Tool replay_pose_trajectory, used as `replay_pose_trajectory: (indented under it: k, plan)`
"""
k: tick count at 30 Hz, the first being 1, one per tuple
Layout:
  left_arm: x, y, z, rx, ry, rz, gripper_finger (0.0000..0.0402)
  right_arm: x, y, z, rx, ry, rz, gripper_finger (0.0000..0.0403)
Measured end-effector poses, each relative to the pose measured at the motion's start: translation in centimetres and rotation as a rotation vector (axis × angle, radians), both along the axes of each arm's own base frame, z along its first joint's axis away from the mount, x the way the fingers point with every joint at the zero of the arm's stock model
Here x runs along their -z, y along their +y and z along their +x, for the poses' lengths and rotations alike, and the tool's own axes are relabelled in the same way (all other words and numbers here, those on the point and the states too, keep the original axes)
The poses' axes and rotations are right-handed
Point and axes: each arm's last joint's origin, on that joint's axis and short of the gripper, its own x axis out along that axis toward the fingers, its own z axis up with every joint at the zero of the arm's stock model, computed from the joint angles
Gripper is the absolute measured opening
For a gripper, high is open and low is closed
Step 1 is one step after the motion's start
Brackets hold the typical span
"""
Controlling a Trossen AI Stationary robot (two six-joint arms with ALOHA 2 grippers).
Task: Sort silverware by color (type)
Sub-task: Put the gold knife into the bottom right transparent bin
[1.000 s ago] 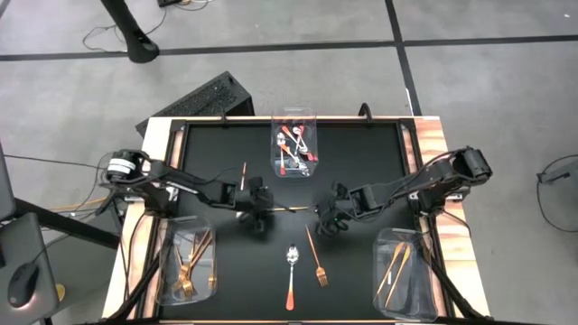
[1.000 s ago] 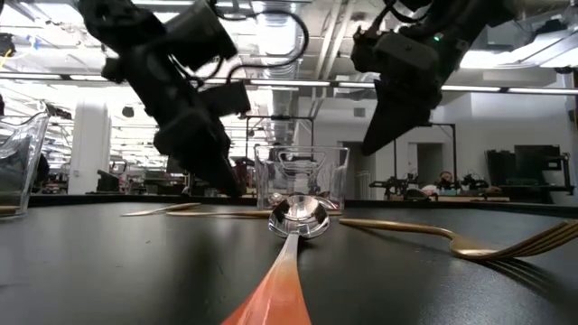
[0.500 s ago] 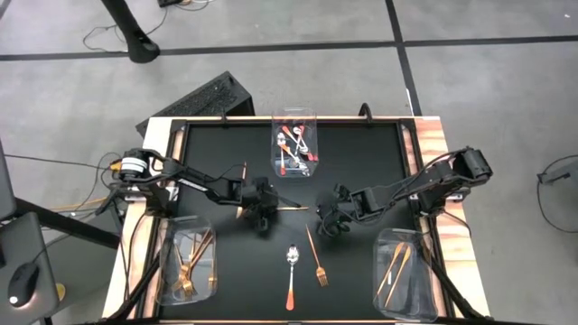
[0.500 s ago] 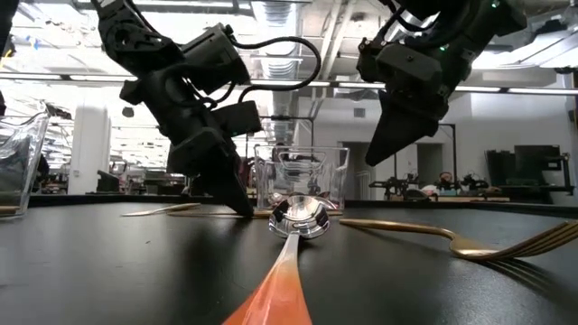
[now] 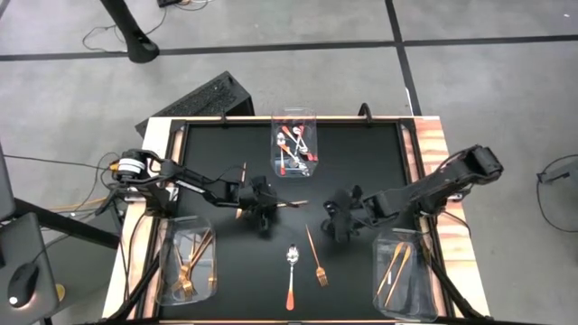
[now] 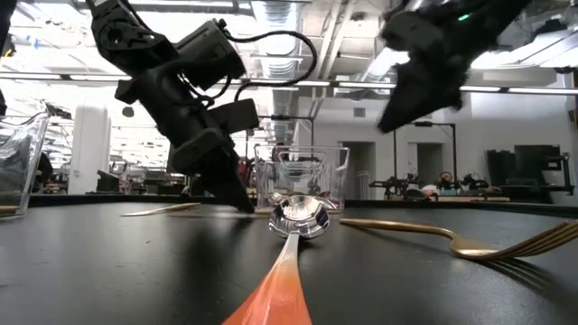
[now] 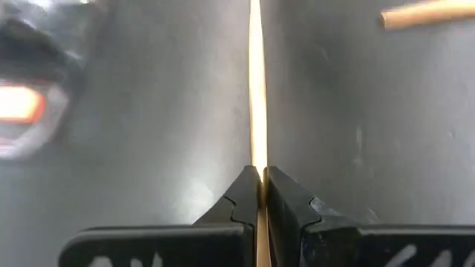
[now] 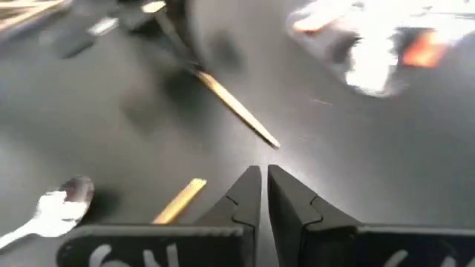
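We're at the grasp step: the left gripper (image 5: 267, 209) is down on the counter (image 5: 361, 171) mid-mat, its fingers (image 7: 245, 199) pinching a thin gold stick (image 7: 257, 104) that lies flat and runs out from between them. In the high view the stick (image 5: 291, 205) pokes toward the right from the gripper. A second stick (image 5: 243, 174) lies just beside the left arm, toward the far side.

The right gripper (image 5: 341, 223) hangs above the mat near centre-right, fingers (image 8: 249, 194) pressed nearly together, holding nothing we can see.

Still loose near the front: a spoon (image 5: 291, 278) with an orange handle and a gold fork (image 5: 315, 257), side by side. The far bin (image 5: 293, 119) holds spoons, the left bin (image 5: 167, 262) forks, the right bin (image 5: 411, 271) gold sticks.

Next move, we judge: lift the pinched stick clear off the mat and get it to the right bin, which sits across the counter from the left arm, so either a long reach or a pass to the right gripper. The grip is partway along, so the stick may droop or swing; lift slowly.
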Motion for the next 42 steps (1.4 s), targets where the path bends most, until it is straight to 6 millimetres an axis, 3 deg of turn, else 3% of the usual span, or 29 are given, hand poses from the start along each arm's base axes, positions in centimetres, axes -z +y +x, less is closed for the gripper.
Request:
replay_pose_trajectory:
  k: [4, 7, 13, 19, 28, 33, 37, 42]
  plan:
    - [-2.7, -0.2, 0.7, -0.038, -0.203, 0.049, 0.0001, -0.3, 0.8, -2.4, 0.136, -0.129, -0.056, 0.0047]
    - [-3.2, -0.5, 0.6, -0.027, -0.304, 0.042, 0.0, 0.9, 0.9, -4.0, 0.184, -0.215, -0.005, 0.0047]
    - [-4.4, -0.9, 0.9, 0.001, -0.548, -0.049, 0.0, 3.0, 0.6, -4.8, 0.208, -0.501, 0.07, 0.0048]
    - [-5.8, -2.1, 1.1, 0.046, -0.707, -0.084, 0.0, 2.4, 0.1, -3.0, 0.134, -0.675, -0.025, 0.0079]
    - [-6.6, -2.6, 1.2, 0.026, -0.789, -0.091, 0.0, 1.7, -0.5, 0.0, -0.024, -0.775, -0.169, 0.0191]
    - [-6.7, -2.6, 1.2, 0.025, -0.799, -0.093, 0.0, 1.4, -0.9, 1.5, -0.037, -0.785, -0.174, 0.0217]
    - [-6.7, -2.6, 1.2, 0.024, -0.798, -0.094, 0.0, 0.9, -1.0, 2.1, -0.034, -0.787, -0.2, 0.0187]
    - [-6.7, -2.6, 1.2, 0.02, -0.797, -0.101, 0.0, 0.6, -1.0, 2.1, -0.039, -0.786, -0.208, 0.0073]
